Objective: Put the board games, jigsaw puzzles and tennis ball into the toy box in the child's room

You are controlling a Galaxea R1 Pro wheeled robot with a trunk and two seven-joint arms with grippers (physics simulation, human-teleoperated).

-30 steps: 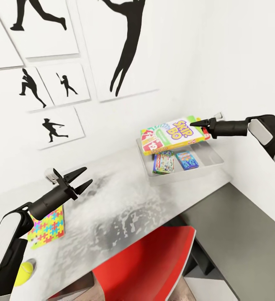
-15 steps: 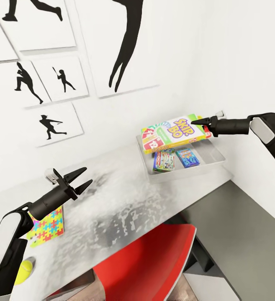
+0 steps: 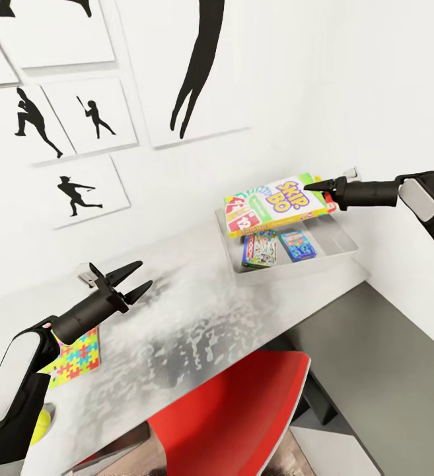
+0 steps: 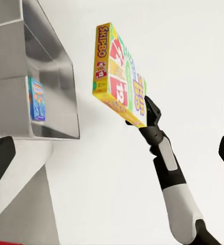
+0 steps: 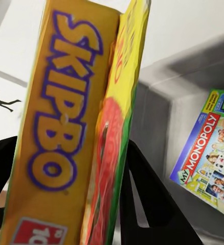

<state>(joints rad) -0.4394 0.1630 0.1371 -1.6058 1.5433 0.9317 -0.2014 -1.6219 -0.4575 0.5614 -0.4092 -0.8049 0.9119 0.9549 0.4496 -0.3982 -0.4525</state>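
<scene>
The right claw (image 3: 322,188) is clamped on the SKIP-BO box (image 3: 276,203), held flat above the toy box (image 3: 349,248) at two o'clock for dropping in; left claw (image 3: 132,281) hangs apart, idle

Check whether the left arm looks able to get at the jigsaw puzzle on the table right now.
Probably yes. The left gripper hangs open above the table, and the jigsaw puzzle lies flat just beneath the left forearm with nothing on it. The arm would need to draw back.
</scene>
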